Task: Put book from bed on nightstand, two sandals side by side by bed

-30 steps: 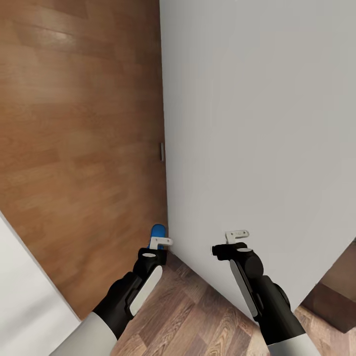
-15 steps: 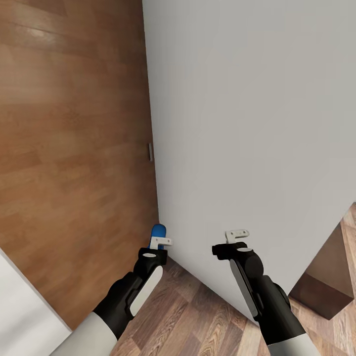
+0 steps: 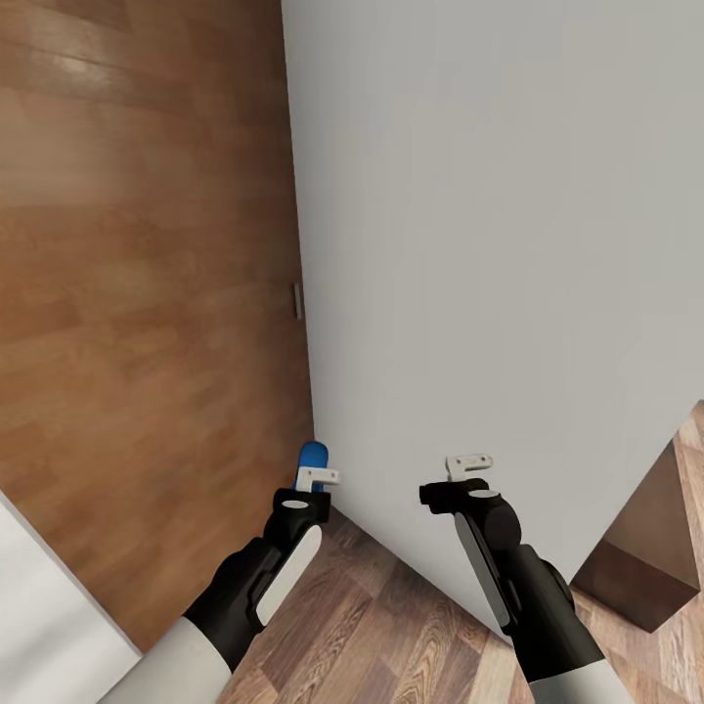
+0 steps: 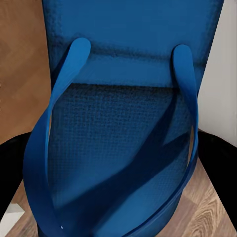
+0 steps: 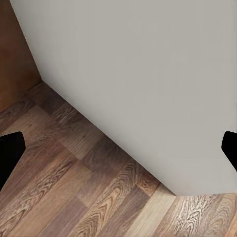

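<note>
One blue sandal (image 4: 118, 143) is clamped in the left gripper (image 3: 315, 481), at the near centre-left of the scene; from the head only its rounded blue tip pokes up past the pale fingers, right against the corner where the wooden door meets the wall. Close up, through the left wrist camera, its footbed is a bright blue with a fine woven texture, and two smooth blue straps arc over it from the far part of the sole toward the near end, casting dark shadows across the bed. Black finger shapes flank the sandal on both sides. The right gripper (image 3: 467, 467) hangs empty and spread, its dark fingertips well apart at the sides of the right wrist view with bare wood-plank floor (image 5: 74, 187) between them. A plain grey-white wall (image 3: 489, 244) rises straight ahead, very close to both grippers, its lower edge running diagonally to the near right. On the left stands a brown wooden door (image 3: 147, 293) with a small metal fitting at its edge beside the wall. A dark brown block (image 3: 640, 577) sits low at the right past the wall's end. Open floor lies only near, under the arms, and a white surface (image 3: 39, 626) cuts the near left corner.
</note>
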Available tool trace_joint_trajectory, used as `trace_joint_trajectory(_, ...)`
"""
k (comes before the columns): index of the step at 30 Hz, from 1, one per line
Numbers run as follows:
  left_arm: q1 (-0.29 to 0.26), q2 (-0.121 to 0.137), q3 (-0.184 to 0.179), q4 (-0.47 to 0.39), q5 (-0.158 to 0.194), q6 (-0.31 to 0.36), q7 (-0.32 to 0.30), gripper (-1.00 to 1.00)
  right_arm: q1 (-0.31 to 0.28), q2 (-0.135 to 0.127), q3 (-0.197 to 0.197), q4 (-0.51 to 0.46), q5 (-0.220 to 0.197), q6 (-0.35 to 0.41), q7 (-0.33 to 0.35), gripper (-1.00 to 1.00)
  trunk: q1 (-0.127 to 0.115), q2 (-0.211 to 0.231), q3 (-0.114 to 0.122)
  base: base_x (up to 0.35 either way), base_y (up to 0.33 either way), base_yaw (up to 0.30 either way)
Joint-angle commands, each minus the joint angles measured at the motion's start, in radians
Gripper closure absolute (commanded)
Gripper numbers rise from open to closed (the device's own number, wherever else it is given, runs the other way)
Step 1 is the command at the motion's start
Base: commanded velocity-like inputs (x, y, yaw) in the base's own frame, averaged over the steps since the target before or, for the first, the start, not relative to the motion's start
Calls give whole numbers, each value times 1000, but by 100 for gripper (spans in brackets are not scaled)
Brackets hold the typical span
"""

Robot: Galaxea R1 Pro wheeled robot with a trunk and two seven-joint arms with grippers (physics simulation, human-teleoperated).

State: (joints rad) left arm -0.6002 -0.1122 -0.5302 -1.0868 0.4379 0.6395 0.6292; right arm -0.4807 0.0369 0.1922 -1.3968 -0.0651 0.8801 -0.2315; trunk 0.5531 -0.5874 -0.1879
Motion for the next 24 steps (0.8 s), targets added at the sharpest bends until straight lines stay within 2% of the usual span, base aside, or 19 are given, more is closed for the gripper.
trace_joint_trajectory(1,-1,2,-5,-3,10,-5,10,100,0,0,1,-1,-7,2,-8,-100,0,-2,-2,0,0,0)
trace_joint_trajectory(4,14,5,-14,-2,11,-54,6,100,14,1,1,0,-6,-5,-7,-100,0,-2,-2,0,0,0)
trace_joint_trajectory(5,29,6,-19,-1,11,-93,4,100,29,1,1,-1,-6,-10,-7,-100,0,-2,-2,0,0,0)
trace_joint_trajectory(10,78,9,-46,0,3,-204,2,100,69,1,1,-19,-6,-40,-4,-100,0,-2,-2,0,0,0)
trace_joint_trajectory(12,119,17,-100,-1,-21,-247,7,100,125,0,1,-40,-6,-87,10,-100,0,-2,-2,0,0,0)
trace_joint_trajectory(14,141,22,-134,-1,-33,-271,11,100,165,-2,1,-51,-6,-124,26,-100,0,-2,-2,0,0,0)
trace_joint_trajectory(15,147,23,-142,-1,-36,-279,12,100,177,-3,1,-54,-6,-136,32,-100,0,-2,-2,0,0,0)
trace_joint_trajectory(16,172,25,-161,0,-43,-317,12,100,213,-7,0,-60,-6,-183,53,-100,0,-2,-2,0,0,0)
trace_joint_trajectory(19,187,32,-169,-4,-48,-362,7,100,243,-9,0,-68,-5,-229,71,-100,0,-2,-2,0,0,0)
trace_joint_trajectory(24,210,82,-201,-4,-50,-444,2,100,278,-11,0,-96,-1,-259,80,-100,0,-2,-2,0,0,0)
